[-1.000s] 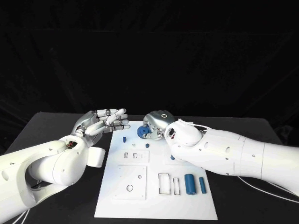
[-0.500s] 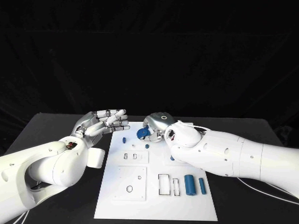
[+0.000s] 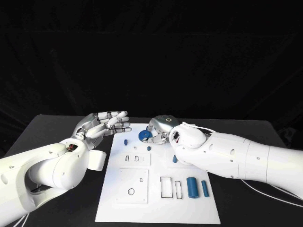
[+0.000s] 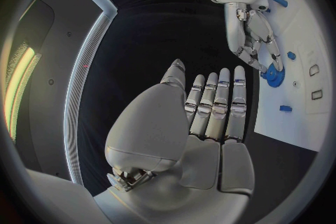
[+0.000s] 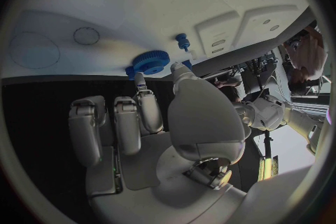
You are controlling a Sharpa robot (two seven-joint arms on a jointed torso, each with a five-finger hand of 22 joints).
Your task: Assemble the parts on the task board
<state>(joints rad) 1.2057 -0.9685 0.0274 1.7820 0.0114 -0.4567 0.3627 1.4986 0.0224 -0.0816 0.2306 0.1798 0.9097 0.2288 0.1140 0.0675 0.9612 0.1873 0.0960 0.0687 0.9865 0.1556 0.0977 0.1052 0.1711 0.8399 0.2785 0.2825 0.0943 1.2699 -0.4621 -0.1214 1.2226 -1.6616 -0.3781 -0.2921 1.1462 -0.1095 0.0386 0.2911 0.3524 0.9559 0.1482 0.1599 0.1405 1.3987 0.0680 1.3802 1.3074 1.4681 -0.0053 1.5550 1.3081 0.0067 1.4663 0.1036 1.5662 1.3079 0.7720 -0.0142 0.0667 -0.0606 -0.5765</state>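
The white task board (image 3: 158, 203) lies in the middle of the black table. My right hand (image 3: 162, 127) hovers over the board's far end and is letting go of a blue gear (image 3: 145, 135). The right wrist view has the gear (image 5: 148, 60) at the fingertips (image 5: 140, 83), on the board (image 5: 140, 0), next to a small blue peg (image 5: 182, 41). My left hand (image 3: 103, 124) is held open, fingers straight, beside the board's far left corner. From the left wrist, the open palm (image 4: 203, 129) faces the right hand (image 4: 248, 33) and the gear (image 4: 274, 75).
Nearer on the board lie a thick blue cylinder (image 3: 191, 183) and a thinner blue pin (image 3: 205, 187). Small blue pegs (image 3: 125, 141) (image 3: 149, 147) (image 3: 174, 159) stand further back. Recessed plates (image 3: 133, 184) take up the board's left.
My right hand has shifted slightly to the right, leaving the gear where it was. The left hand has barely moved.
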